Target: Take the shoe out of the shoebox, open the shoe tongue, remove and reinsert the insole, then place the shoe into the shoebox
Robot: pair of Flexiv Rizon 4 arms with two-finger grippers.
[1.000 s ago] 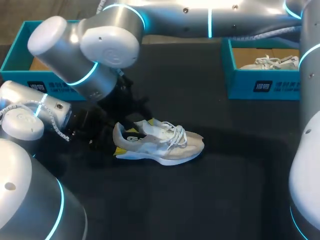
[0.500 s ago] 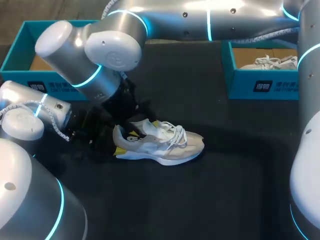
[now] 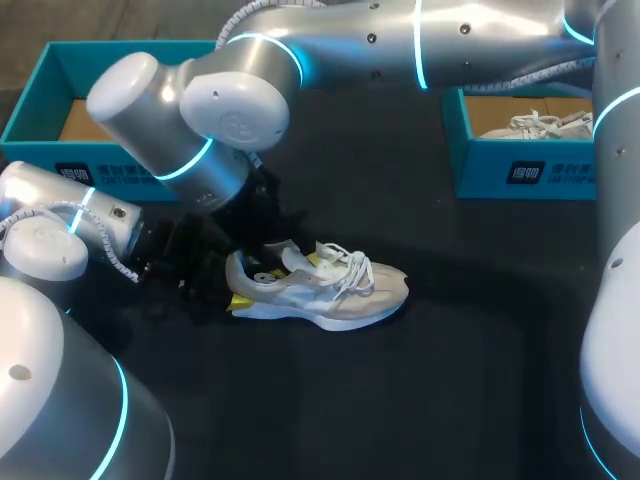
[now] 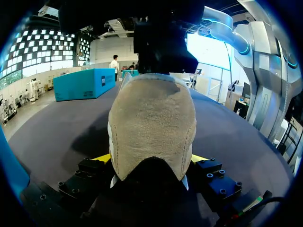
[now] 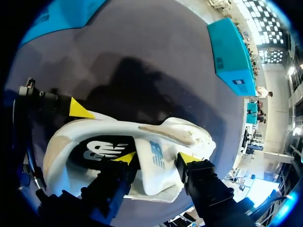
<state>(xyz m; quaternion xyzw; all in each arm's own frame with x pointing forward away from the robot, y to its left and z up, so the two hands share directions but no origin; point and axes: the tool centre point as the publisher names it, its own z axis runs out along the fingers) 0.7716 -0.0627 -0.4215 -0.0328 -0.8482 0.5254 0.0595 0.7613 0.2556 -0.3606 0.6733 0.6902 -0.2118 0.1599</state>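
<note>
A beige and white sneaker (image 3: 330, 290) lies on its sole on the dark table, toe to the right. My left gripper (image 3: 236, 287) comes in low from the left, and its fingers press the heel (image 4: 151, 132) from both sides. My right arm reaches across from the right, with its gripper (image 3: 300, 255) over the shoe's opening. In the right wrist view the white tongue (image 5: 158, 163) stands raised between my right gripper's (image 5: 156, 158) yellow tips and touches both. The dark insole (image 5: 102, 149) shows inside the shoe.
A teal shoebox (image 3: 40, 130) stands at the back left, partly behind my right arm. A second teal box (image 3: 520, 170) at the back right holds another white shoe (image 3: 535, 125). Open table lies in front of and to the right of the sneaker.
My right arm's wrist has moved down toward the shoe, and the tongue stands a bit more raised. The shoe and my left gripper have kept still.
</note>
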